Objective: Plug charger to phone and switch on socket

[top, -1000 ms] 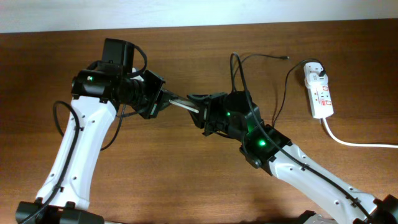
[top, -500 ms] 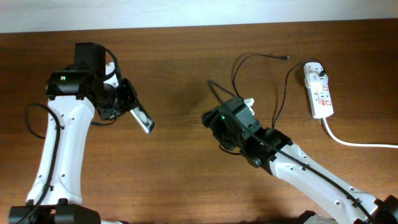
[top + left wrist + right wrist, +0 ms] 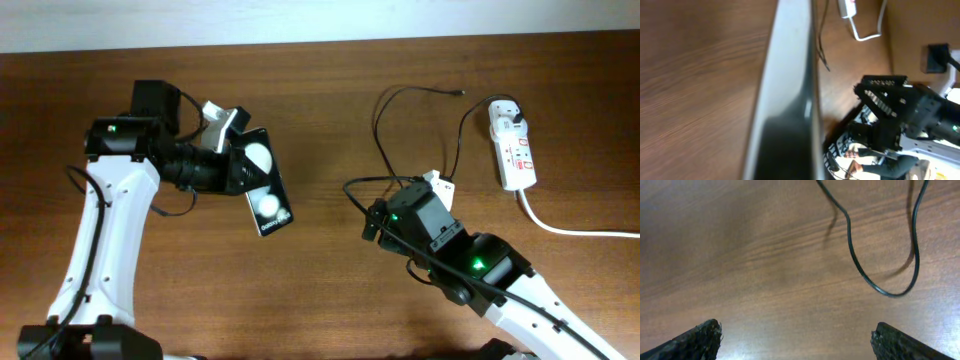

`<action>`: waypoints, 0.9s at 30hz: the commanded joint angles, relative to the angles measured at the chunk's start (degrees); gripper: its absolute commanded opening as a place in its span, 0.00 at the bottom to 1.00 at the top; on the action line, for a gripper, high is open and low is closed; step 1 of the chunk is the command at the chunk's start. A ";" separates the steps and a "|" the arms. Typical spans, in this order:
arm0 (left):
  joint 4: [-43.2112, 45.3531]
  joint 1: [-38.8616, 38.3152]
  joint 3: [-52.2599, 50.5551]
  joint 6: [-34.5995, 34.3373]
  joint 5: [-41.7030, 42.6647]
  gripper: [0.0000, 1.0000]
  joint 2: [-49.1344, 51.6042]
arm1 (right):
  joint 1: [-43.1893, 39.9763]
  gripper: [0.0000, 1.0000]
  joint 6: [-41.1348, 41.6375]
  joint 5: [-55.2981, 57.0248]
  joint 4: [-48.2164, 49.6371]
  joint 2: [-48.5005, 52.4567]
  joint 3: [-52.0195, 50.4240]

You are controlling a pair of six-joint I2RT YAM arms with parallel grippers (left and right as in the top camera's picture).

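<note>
We saw left fingers (image 3: 237, 163) clenched on the phone (image 3: 265, 195), held tilted over the bench (image 3: 300, 300), right fingers (image 3: 695, 337) spread wide, empty, by the looped charger (image 3: 381, 120), socket (image 3: 516, 152) at far right

A brown wooden table (image 3: 320, 300) carries the socket (image 3: 512, 145) and charger (image 3: 849, 230).

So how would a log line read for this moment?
left gripper: shut on phone | right gripper: open, empty | charger: not in phone | socket: no gripper near
</note>
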 commanded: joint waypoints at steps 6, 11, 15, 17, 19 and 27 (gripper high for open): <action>10.69 -0.11 -13.84 3.28 5.29 0.00 -0.33 | -6.29 0.99 -1.20 5.05 3.45 3.41 5.92; 13.94 -0.11 -15.67 3.28 5.29 0.00 -0.33 | -15.78 0.94 -2.10 1.20 -8.55 13.49 23.74; 14.47 -0.11 -15.67 3.28 5.29 0.00 -0.33 | -20.70 0.95 -2.29 1.16 -20.76 30.42 44.59; 14.47 -0.11 -15.67 3.26 5.29 0.00 -0.33 | -23.78 0.90 -2.23 -0.57 -24.98 39.95 55.87; 14.47 -0.11 -15.67 3.26 5.29 0.00 -0.33 | -26.40 0.83 -1.55 -5.14 -24.04 45.70 61.55; 14.47 -0.11 -15.67 3.26 5.29 0.00 -0.33 | -31.23 0.75 11.56 -4.81 -5.70 60.54 62.62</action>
